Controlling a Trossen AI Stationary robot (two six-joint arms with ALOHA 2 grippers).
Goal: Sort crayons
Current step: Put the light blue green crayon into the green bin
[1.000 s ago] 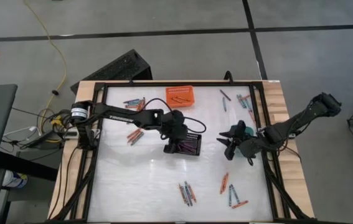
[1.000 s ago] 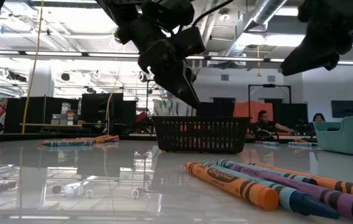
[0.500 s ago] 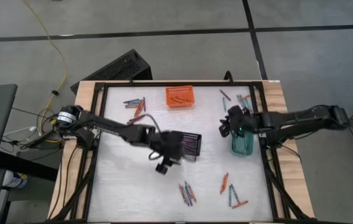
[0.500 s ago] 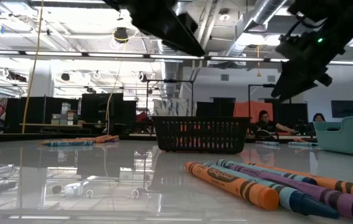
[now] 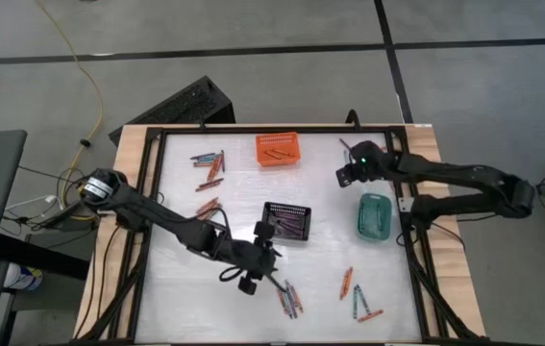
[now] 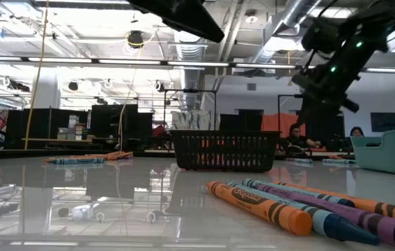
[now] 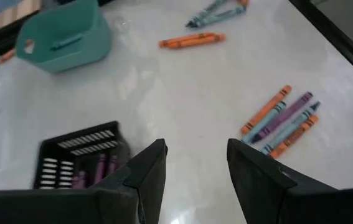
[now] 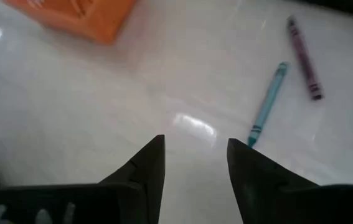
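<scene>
A white table [image 5: 185, 288] with a dark frame stands on a grey floor; the low view looks past it into an open office with people seated far back. The left gripper [image 7: 196, 163] hangs above the table's near middle, beside the black basket [image 5: 287, 222], fingers apart and empty. A small cluster of crayons [image 7: 280, 121] lies ahead of it, apart from its fingertips. The right gripper [image 8: 195, 158] hovers near the far right, between the orange basket [image 5: 278, 150] and the teal basket [image 5: 375, 215], fingers likewise parted, holding nothing. A teal crayon [image 8: 268, 101] and a purple crayon [image 8: 304, 56] lie just beyond it on the table.
</scene>
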